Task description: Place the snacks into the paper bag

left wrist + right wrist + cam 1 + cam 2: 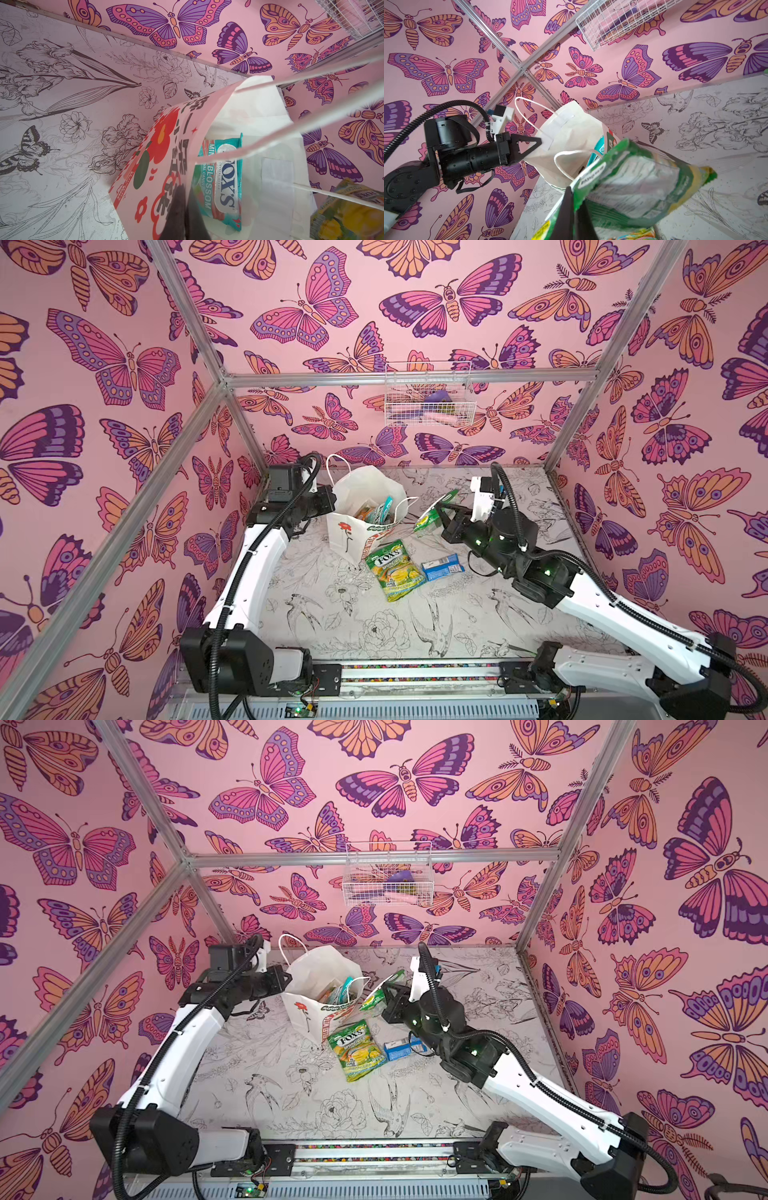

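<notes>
Over flower-printed table point(415, 614), clamps green packet point(429, 519) in right gripper point(444, 512), long axis toward 1 o'clock; pinches paper bag point(347, 539) rim with left gripper point(331, 499).

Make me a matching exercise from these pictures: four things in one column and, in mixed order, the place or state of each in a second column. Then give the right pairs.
Column one
1. teal packet
2. blue-white packet
3. left gripper
4. right gripper

Column two
A. shut on a green packet, off the table
B. lying flat on the table
C. inside the paper bag
D. shut on the paper bag's rim

Pairs: 1-C, 2-B, 3-D, 4-A
</notes>
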Available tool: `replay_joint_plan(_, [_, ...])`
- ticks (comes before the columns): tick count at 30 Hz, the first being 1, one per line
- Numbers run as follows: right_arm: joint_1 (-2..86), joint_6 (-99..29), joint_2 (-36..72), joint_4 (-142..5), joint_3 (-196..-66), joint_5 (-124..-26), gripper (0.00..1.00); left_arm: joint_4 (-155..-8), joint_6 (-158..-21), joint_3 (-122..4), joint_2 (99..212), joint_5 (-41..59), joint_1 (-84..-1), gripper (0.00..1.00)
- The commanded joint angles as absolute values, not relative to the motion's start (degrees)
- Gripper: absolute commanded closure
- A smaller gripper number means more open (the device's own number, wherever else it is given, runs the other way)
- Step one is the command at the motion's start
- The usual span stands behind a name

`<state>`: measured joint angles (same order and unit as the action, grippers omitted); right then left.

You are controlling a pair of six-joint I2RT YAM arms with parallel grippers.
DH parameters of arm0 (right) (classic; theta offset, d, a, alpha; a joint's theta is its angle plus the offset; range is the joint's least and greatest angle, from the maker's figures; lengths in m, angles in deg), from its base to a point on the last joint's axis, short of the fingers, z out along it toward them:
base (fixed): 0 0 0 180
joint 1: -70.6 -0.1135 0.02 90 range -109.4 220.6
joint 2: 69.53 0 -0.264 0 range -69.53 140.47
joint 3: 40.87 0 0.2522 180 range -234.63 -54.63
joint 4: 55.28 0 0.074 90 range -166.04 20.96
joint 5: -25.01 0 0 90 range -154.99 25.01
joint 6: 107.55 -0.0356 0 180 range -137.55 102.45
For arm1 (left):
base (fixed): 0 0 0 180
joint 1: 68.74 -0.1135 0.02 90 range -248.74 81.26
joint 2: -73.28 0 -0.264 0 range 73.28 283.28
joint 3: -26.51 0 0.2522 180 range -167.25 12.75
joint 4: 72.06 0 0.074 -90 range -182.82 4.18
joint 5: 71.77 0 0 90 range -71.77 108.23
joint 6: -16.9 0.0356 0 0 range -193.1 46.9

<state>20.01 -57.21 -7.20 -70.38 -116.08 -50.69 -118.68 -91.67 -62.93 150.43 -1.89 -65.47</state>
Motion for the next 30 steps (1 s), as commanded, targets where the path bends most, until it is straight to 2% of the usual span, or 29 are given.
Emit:
replay_joint_plan(1, [20.4,-53.8,-7.3,-68.9,-120.0,-51.3,1.0,-115.4,-92.0,-62.6,149.3,-1.8,-66.0,1.0])
replay_joint_plan(30, [20.4,-48.4,0.1,-67.9,-135.7,-60.5,1.0,-115.4,-91.8,-62.6,149.2,-1.5,-66.0,1.0])
